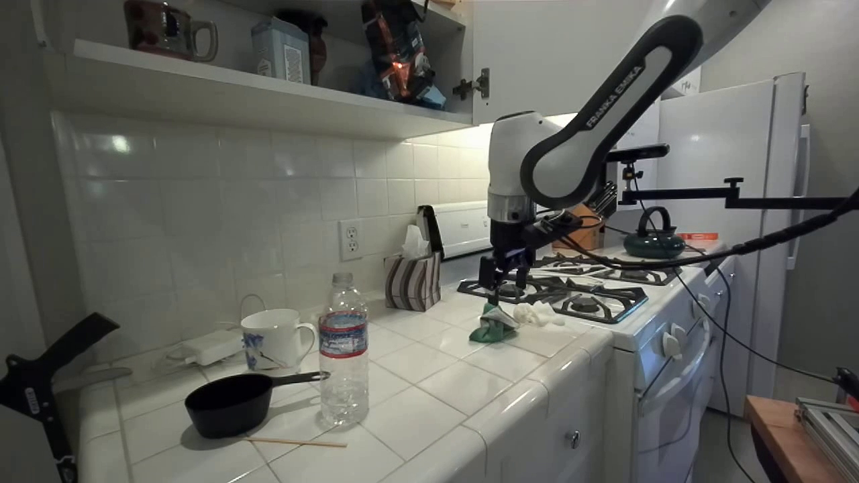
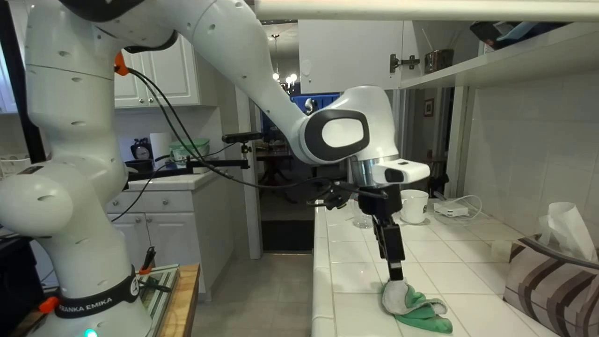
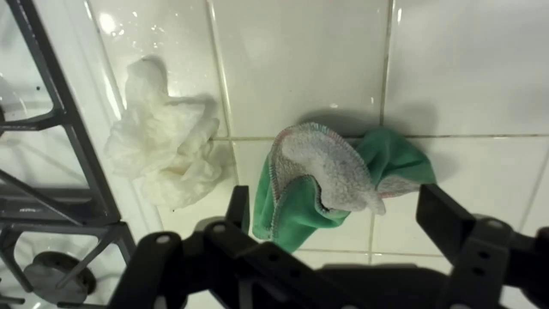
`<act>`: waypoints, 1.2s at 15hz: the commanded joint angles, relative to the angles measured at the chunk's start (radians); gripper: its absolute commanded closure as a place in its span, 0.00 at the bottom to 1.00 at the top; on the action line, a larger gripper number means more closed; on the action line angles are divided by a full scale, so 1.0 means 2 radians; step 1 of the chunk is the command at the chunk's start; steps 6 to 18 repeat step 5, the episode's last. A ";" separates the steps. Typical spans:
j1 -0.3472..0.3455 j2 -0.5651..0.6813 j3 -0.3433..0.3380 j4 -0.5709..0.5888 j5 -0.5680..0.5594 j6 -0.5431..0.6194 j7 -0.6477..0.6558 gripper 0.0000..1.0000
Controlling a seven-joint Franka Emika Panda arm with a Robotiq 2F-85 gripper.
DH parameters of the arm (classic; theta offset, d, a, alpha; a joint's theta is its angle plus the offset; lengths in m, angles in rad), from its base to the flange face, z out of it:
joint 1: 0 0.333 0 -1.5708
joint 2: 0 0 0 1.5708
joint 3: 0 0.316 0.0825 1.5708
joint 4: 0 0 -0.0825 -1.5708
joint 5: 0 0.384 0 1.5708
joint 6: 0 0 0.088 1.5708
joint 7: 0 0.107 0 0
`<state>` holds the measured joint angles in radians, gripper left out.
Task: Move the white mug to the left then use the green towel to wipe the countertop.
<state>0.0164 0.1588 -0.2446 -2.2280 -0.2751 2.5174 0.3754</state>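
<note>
Tiled kitchen, white counter (image 1: 402, 402) running up to the stove (image 1: 658, 369). My hand (image 3: 334, 204) hangs over the green towel (image 3: 326, 171), fingers wide apart, one on either side of it, clamped on nothing; whether a tip touches the cloth I can't tell. Towel lies bunched on the tiles near the stove, pale fuzzy lining folded out on top, a green corner poking sideways. White wad (image 3: 163, 146) just beside it, not touching; paper or cloth, unclear. White mug (image 1: 272, 339) stands upright well apart, toward the end away from the stove, near the bottle (image 1: 343, 349) and the black pan (image 1: 228, 406). Step looks like picking up the towel; whether the mug part is done, can't say. Handling, my guess: light, limp, nothing to break, more grippy than slippery. I'd take the raised fold in the middle, where layers stack, and go low so I catch some thickness without jamming the tile. That thin corner alone would likely leave the rest trailing. Let the loose part hang under the fingers for wiping. Mug, if I need it: stiff, smooth, chippable, probably heavier; wall at the rim or the handle.
</note>
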 commanded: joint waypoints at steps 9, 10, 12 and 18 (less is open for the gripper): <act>-0.031 -0.096 0.048 -0.056 0.019 0.002 -0.110 0.00; -0.031 -0.096 0.048 -0.056 0.019 0.002 -0.110 0.00; -0.031 -0.096 0.048 -0.056 0.019 0.002 -0.110 0.00; -0.031 -0.096 0.048 -0.056 0.019 0.002 -0.110 0.00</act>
